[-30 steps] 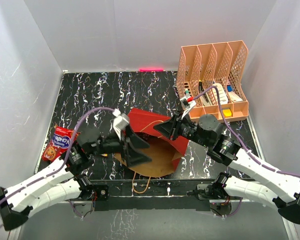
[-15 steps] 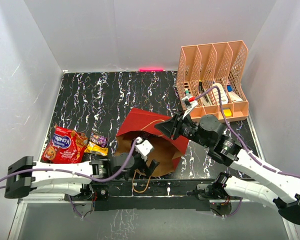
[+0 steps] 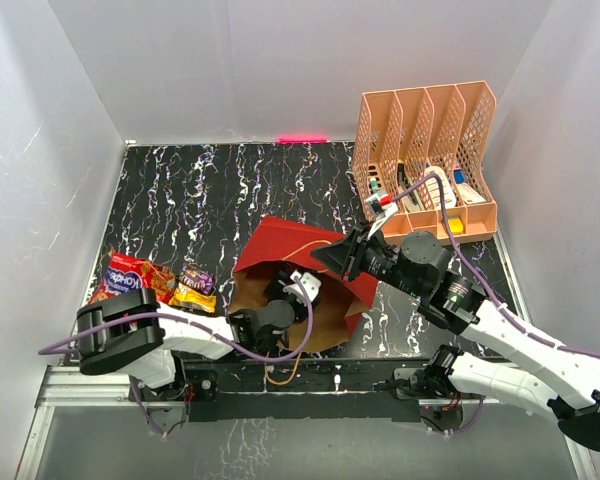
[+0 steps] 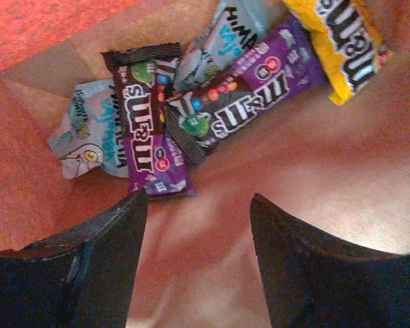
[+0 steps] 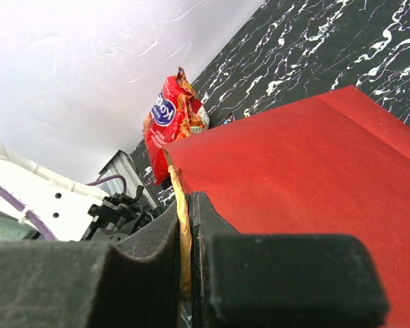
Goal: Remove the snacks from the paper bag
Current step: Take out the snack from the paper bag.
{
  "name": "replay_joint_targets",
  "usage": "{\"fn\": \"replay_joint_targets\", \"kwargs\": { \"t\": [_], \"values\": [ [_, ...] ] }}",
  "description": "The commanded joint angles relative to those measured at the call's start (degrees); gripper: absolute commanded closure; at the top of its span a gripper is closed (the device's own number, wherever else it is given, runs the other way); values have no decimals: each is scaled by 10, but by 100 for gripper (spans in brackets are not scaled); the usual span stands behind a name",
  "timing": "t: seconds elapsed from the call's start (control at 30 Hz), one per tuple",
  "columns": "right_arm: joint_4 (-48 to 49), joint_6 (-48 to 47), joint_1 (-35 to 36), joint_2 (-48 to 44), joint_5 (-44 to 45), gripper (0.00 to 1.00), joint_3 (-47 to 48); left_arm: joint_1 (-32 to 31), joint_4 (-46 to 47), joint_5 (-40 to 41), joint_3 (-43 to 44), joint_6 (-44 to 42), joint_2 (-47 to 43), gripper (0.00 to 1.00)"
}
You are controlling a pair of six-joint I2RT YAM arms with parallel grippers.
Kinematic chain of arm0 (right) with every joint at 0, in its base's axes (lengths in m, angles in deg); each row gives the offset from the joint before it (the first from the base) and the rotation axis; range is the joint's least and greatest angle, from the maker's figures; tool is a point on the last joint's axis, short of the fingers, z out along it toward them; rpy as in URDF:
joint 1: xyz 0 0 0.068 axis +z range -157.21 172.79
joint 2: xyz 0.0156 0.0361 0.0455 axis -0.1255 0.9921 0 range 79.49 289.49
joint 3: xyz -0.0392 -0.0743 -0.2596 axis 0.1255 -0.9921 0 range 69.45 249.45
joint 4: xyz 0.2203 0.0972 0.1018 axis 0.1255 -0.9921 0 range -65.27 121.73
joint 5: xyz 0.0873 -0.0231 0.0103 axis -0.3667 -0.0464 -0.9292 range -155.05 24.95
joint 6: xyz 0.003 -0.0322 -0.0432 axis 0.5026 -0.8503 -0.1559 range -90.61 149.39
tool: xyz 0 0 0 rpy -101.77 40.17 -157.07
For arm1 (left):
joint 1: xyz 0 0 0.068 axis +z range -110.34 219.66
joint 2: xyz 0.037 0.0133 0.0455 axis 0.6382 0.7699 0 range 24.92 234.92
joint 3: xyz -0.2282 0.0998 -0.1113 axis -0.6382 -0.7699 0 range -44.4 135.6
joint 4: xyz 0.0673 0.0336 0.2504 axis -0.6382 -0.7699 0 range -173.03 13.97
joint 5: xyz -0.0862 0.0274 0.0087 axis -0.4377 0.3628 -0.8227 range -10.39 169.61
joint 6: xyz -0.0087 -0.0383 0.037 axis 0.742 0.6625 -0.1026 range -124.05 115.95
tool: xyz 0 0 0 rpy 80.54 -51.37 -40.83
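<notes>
Left end effector [image 4: 198, 198] entered bag [image 3: 290, 240], packets [image 4: 212, 109] inside

Yellow packet [image 4: 338, 39] half beyond top edge

Right hand [image 5: 186, 232] tight on paper bag [image 5: 294, 171]

One paper bag [image 3: 290, 245] holds five small packets [image 4: 260, 89]; at its nine o'clock, one red snack bag [image 3: 125, 280] and two loose packets [image 3: 195, 286].
</notes>
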Motion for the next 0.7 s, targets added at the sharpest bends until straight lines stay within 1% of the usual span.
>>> {"fn": "replay_joint_targets", "kwargs": {
  "t": [0.0,0.07,0.17,0.23,0.43,0.57,0.67],
  "values": [
    [26,-5,0,-12,-9,93,11,21,78,39,26,-15,29,41],
    [26,-5,0,-15,-8,93,11,35,94,36,25,-18,49,43],
    [28,-6,0,-16,-7,93,9,52,109,59,29,-24,78,47],
    [29,-6,0,-15,-7,93,10,63,127,55,26,-27,91,47],
    [31,-5,0,-13,-9,93,10,90,178,44,38,-44,150,42],
    [28,-4,0,-14,-9,93,11,110,173,35,60,-40,185,40],
    [28,-3,0,-16,-7,93,11,130,155,41,75,-14,209,41]
  ]
}}
